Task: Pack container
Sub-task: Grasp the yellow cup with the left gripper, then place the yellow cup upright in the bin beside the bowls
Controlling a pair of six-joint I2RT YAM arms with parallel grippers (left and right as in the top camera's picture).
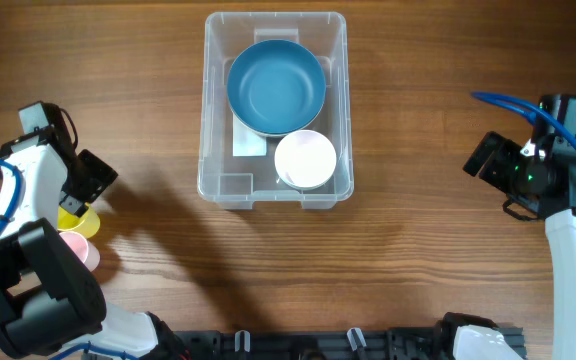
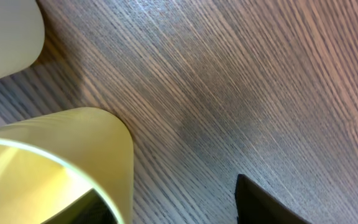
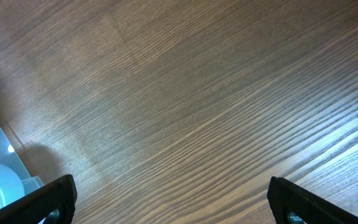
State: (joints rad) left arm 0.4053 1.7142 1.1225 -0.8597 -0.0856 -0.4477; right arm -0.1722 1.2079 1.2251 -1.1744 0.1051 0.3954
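A: Where is the container?

B: The clear rectangular container (image 1: 209,120) stands at the middle of the tabletop (image 1: 418,270), nearer the far edge than the near one. Its long sides run from far to near. Neither arm touches it.

A: What is inside it?

B: A large blue bowl (image 1: 276,87) fills the far half, mouth up. A smaller white bowl (image 1: 305,159) sits in the near right corner, its rim meeting the blue bowl's. A white label (image 1: 249,145) shows on the base by the blue bowl's near left side.

A: And the left arm?

B: The left pincer (image 1: 96,178) hovers near the left edge of the tabletop, well apart from the container. A yellow cup (image 1: 74,217) sits just under it, with a pink cup (image 1: 81,248) just beside that on the near side. In the wrist view the yellow cup fills the lower left. One dark finger (image 2: 266,205) shows at lower right, and a dark shape in the cup's mouth seems to be the other. Bare wood lies between them, so the jaws stand apart and clamp nothing.

A: The right arm?

B: The right pincer (image 1: 485,157) hangs near the right edge, pointing toward the container. Its wrist view shows the fingers (image 3: 48,205) at both lower corners, spread wide over bare wood and holding nothing. A corner of the container shows at that view's lower left.
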